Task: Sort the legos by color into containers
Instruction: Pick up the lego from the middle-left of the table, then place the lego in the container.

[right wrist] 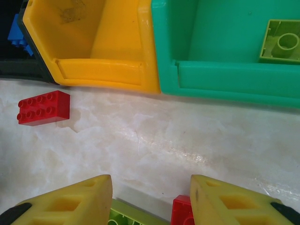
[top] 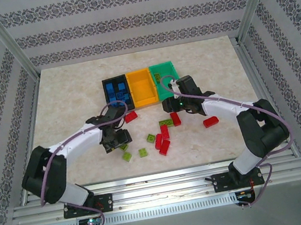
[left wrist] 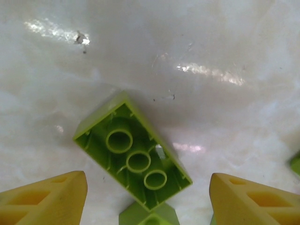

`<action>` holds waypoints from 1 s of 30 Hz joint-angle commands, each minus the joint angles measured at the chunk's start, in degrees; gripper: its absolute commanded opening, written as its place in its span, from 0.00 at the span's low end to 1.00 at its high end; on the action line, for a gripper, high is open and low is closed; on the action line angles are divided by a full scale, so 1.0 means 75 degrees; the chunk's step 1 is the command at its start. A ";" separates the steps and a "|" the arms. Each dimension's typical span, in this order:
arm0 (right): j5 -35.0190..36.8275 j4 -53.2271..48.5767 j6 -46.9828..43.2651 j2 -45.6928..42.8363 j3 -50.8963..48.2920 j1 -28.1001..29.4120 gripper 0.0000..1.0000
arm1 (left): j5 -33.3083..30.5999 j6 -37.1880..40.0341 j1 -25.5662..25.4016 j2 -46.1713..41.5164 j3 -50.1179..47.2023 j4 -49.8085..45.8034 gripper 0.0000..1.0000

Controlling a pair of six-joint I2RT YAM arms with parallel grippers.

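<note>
— Yellow fingers (left wrist: 51,199) of the left gripper (left wrist: 147,183) stand spread. What lies between them?
— One lime brick (left wrist: 133,157), upside down, touching neither finger. The right gripper (right wrist: 150,185) is spread too, pinching nothing, just before the green bin (right wrist: 225,75).

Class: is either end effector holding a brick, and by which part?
Nothing is held. The left end effector is open astride an upturned lime brick lying on the table; the right end effector is open above the table.

Black bin (top: 106,91) with blue bricks (top: 117,92); orange-yellow bin (top: 141,88); green bin (top: 161,71); red bricks (top: 161,140) and lime bricks (top: 126,156); cream marbled table (top: 67,97).
</note>
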 commanded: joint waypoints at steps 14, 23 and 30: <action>-0.0169 0.0220 0.0093 -0.0316 -0.0202 0.0124 0.48 | -0.0476 -0.0017 -0.0166 0.1461 0.0849 -0.0474 0.52; -0.0172 0.0353 0.0186 -0.0410 -0.0299 0.0127 0.48 | -0.0568 0.0009 -0.0472 0.0822 0.0919 0.0240 0.31; -0.0856 0.0863 0.0717 -0.0323 -0.0507 -0.0196 0.48 | 0.0011 -0.0046 -0.0605 0.0563 0.0788 0.1956 0.28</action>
